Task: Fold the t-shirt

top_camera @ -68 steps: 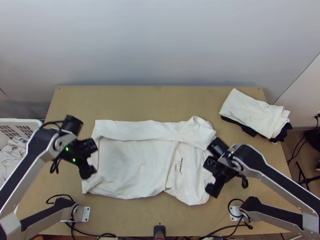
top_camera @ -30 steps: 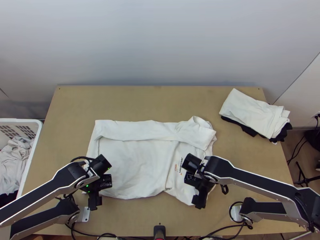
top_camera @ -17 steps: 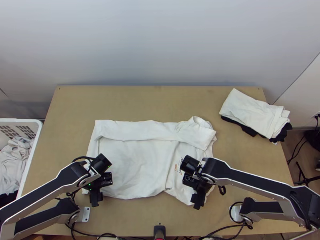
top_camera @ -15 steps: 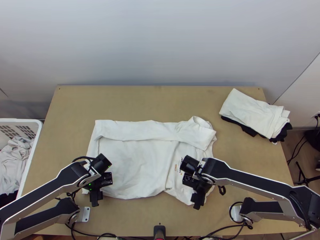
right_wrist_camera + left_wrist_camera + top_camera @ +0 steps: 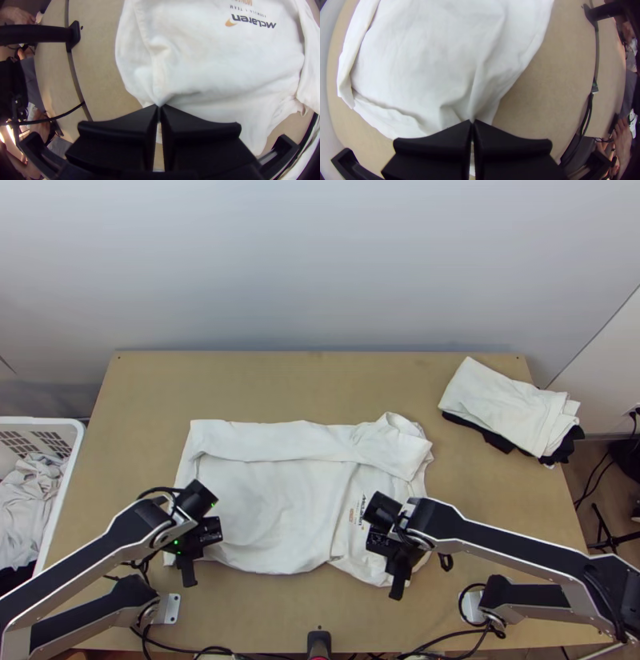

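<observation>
Flat across the middle of the light wooden table (image 5: 320, 384) lies the white cloth t-shirt with dark and orange print (image 5: 272, 516), a long strip (image 5: 272, 440) of it folded over along the far side. The black, wide-fingered left hand (image 5: 196, 540) pinches the shirt close to its near left corner, and the matching right hand (image 5: 392, 544) pinches it toward the near right; creases run to both grips. At the table's far right, a folded white cloth (image 5: 504, 404) rests on black fabric (image 5: 564, 448).

The left gripper (image 5: 189, 581) and right gripper (image 5: 397, 593) hide parts of the t-shirt (image 5: 276, 516).
</observation>
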You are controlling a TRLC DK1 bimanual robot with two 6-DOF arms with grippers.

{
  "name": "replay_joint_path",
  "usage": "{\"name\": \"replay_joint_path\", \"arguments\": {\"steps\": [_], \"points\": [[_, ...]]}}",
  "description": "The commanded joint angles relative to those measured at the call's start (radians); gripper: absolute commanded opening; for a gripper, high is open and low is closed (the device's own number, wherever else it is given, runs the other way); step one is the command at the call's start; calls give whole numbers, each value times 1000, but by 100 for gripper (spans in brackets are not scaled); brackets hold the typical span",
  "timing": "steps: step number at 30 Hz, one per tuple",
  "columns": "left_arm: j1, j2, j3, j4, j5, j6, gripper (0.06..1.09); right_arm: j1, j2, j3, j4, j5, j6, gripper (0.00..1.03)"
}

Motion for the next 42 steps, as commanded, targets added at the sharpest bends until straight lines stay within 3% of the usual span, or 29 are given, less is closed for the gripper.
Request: {"name": "replay_joint_path", "arguments": {"steps": [1,9,15,31,42], "points": [[119,-3,72,-75,39,48,10,-44,-59,-13,-52,-41,-25,3],[295,-13,193,-176,65,126,10,-204,-160,27,-116,-75,-59,3],[332,-6,202,-156,65,135,10,-349,-146,143,-109,-75,-62,3],[627,477,560,15,125,195,10,-630,145,407,-101,-86,-194,3],[558,601,563,140,126,154,10,-710,352,510,-40,-80,-228,3]]}}
